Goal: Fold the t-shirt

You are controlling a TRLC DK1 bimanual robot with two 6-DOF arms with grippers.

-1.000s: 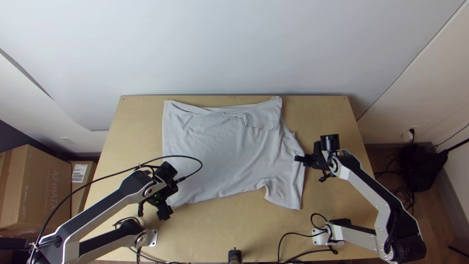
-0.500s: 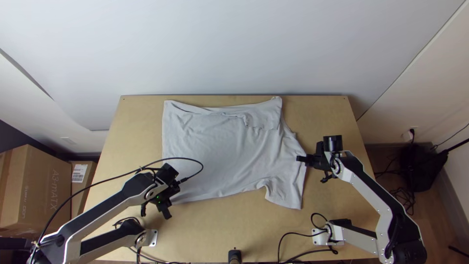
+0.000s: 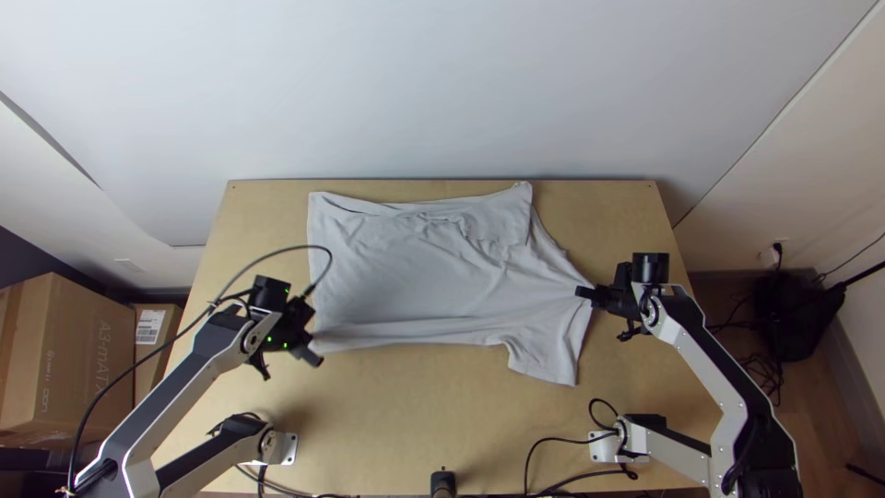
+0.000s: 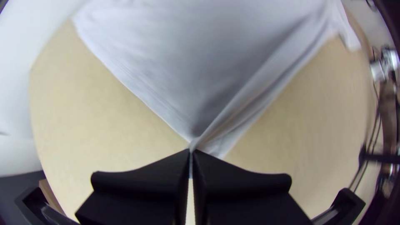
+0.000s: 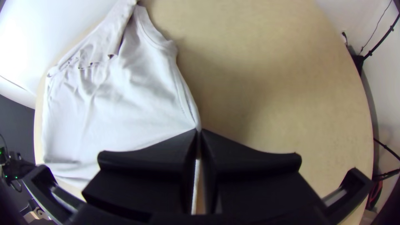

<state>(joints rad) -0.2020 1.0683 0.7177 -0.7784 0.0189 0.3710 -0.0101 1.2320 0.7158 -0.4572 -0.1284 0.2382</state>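
The shirt, mostly spread on the table, probably wants a gentle, even pull before its near edge goes far – left gripper clamped on the near left corner, angled right and near, right gripper pinching the right edge, pointing left.

Pale grey t-shirt, plain, spread on the wooden table, wrinkled. I see a flap turned over near its far right corner. Near left corner pinched, long fold running from there along the near edge. Right side pinched too, pulled out to a point. Sleeve lies at near right, pointing toward me.
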